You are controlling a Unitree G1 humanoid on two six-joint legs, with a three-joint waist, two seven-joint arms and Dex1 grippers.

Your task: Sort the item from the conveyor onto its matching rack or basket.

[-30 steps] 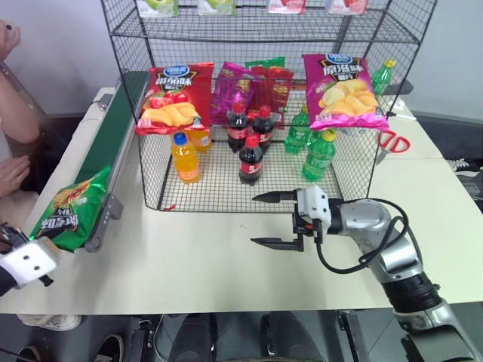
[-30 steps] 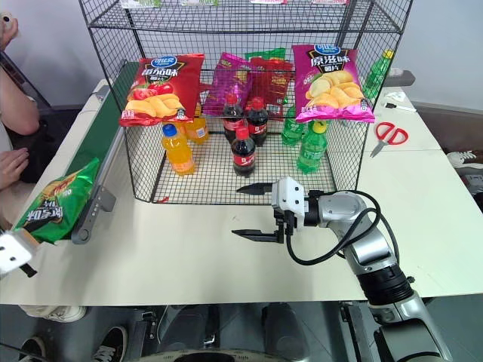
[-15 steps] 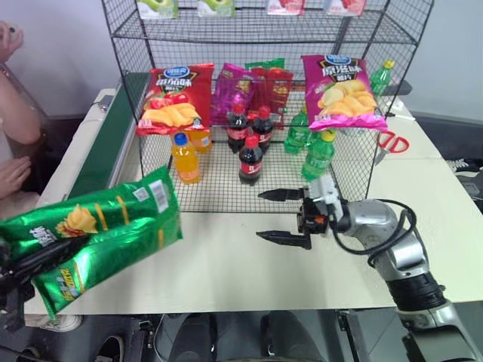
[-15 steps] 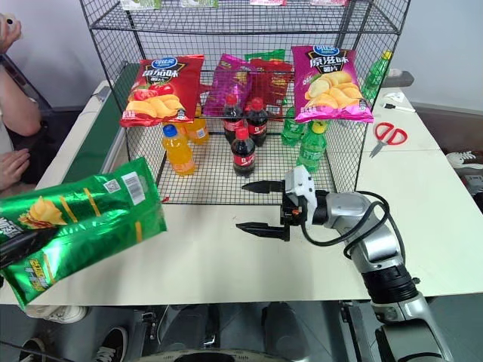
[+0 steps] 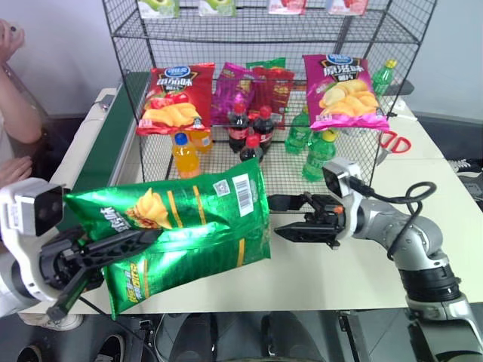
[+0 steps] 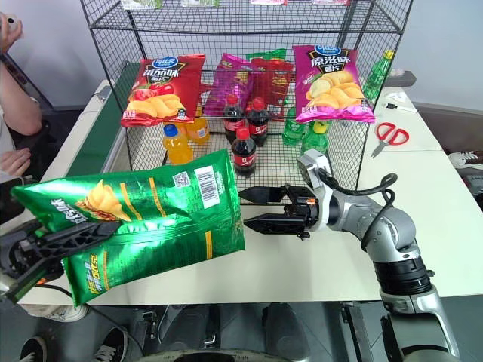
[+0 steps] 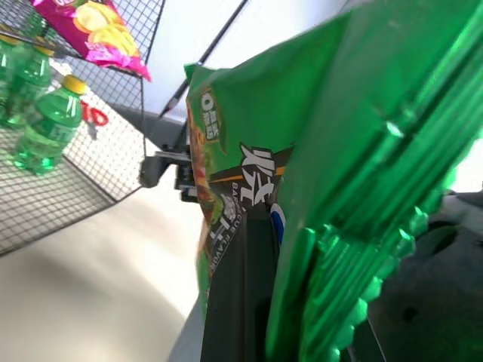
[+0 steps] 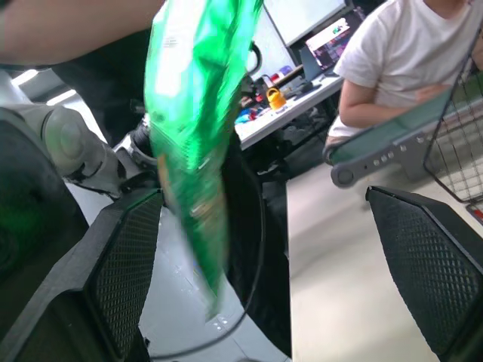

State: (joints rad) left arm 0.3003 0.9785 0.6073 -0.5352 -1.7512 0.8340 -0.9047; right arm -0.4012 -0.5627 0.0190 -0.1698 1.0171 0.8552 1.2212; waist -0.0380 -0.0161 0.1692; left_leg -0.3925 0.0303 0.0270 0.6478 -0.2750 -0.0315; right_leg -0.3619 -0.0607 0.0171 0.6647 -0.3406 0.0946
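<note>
Bag [image 5: 181, 234] of green crisps fills the lower left and middle of the head views, lifted off the white table [image 5: 445, 204] and lying almost flat in the air, its barcode toward the upper right. The left gripper [image 5: 113, 249] sits at the lower left of the frame, its black fingers clamped on the bag's left end, one finger lying across the shiny front near the pictured crisps. In the left wrist view the bag [image 7: 362, 173] crowds right against that finger.

The right gripper [image 5: 290, 219] is right of centre, pointing toward the left of the frame with its two fingers spread wide and nothing between them. Its tips lie just beside the bag's right edge; whether they touch it I cannot tell. In the right wrist view the bag [image 8: 200, 128] hangs edge-on ahead of the gap between the fingers.

The conveyor [image 5: 102, 143] runs up the left side. The black wire rack [image 5: 355, 30] fills the upper middle.
</note>
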